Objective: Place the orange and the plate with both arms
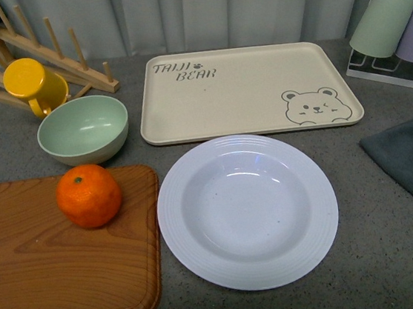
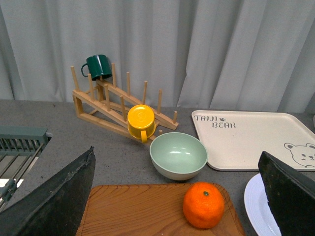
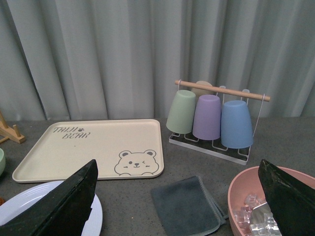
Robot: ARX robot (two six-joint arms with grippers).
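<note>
Front view showed the orange [image 1: 88,195] at centre left of the frame, on the upper right corner of a wooden board [image 1: 50,284]. Its green stem spot was turned upward, and being round it had no long axis. Just right of the board, at lower centre, the plate [image 1: 247,211] lay flat with its hollow side up, just below a beige tray [image 1: 244,90]. In the wrist views the left gripper [image 2: 175,152] and the right gripper [image 3: 177,162] had their jaws spread wide, holding nothing.
</note>
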